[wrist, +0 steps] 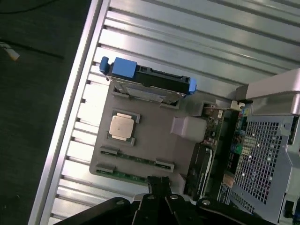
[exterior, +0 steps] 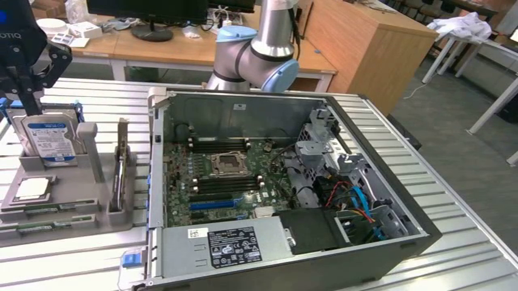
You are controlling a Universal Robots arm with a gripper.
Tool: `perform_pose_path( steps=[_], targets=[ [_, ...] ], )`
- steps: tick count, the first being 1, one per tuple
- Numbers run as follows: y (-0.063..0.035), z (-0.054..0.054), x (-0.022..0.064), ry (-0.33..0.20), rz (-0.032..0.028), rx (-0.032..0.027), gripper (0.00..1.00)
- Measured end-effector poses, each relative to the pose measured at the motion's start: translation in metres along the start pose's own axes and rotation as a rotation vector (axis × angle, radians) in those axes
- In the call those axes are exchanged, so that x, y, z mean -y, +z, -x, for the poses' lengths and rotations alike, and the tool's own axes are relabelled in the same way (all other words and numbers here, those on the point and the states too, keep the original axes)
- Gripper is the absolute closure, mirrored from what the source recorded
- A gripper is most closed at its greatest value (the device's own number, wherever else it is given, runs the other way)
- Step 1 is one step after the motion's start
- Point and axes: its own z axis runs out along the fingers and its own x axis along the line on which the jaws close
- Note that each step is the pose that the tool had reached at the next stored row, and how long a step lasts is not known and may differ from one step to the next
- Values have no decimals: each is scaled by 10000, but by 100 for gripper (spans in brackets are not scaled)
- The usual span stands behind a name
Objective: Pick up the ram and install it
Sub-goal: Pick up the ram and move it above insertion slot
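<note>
Exterior view: the gripper (exterior: 30, 108) hangs above the grey tray (exterior: 81, 207), its fingers closed together and holding nothing. The ram (exterior: 36, 210) stands on its long edge in a groove of the tray. Wrist view: the ram (wrist: 136, 160) looks light, stiff and fragile, so it is best held by its long edges.

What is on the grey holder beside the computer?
Upright hard drive, flat processor chip, two ram sticks along its edge, an upright card. The surface beneath them is covered.

Ribbed metal table (exterior: 457, 209), matt grey plastic tray (exterior: 81, 211)
</note>
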Motion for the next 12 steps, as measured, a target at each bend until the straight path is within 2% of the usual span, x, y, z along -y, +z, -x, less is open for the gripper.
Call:
perform_pose_path(
  steps=[12],
  targets=[
    [2,0,0,-2184,49,-99,90]
  ],
)
